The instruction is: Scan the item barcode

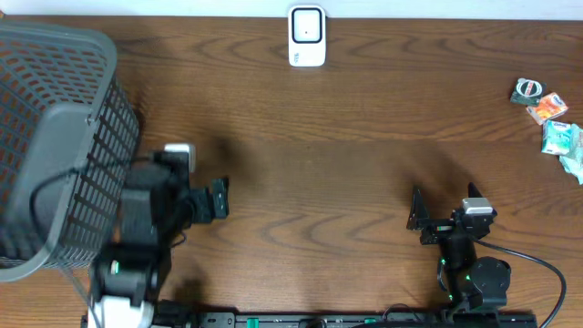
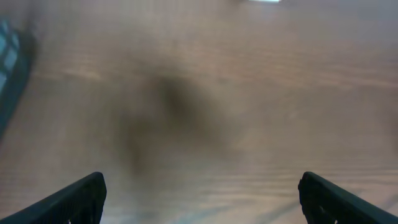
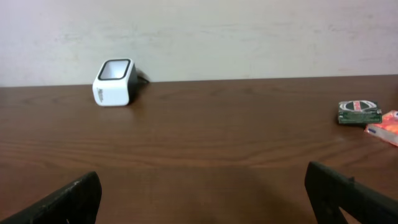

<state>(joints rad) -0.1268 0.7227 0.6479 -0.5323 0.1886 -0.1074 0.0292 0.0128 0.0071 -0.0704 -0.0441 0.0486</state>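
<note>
The white barcode scanner (image 1: 307,36) with its dark window stands at the far middle of the table, and it also shows at the left of the right wrist view as the scanner (image 3: 115,82). Several small packaged items lie at the far right: a green-and-black pack (image 1: 526,91), an orange pack (image 1: 547,109) and teal packs (image 1: 560,138). My right gripper (image 1: 421,217) hovers open over bare wood near the front, far from them; its jaws (image 3: 202,174) hold nothing. My left gripper (image 1: 221,198) is open beside the basket, and between its fingers (image 2: 202,180) there is only blurred wood.
A large grey plastic basket (image 1: 55,146) fills the left end of the table, close behind the left arm. The green-and-black pack (image 3: 359,112) and the orange pack (image 3: 384,134) sit at the right edge of the right wrist view. A pale wall runs behind the table.
</note>
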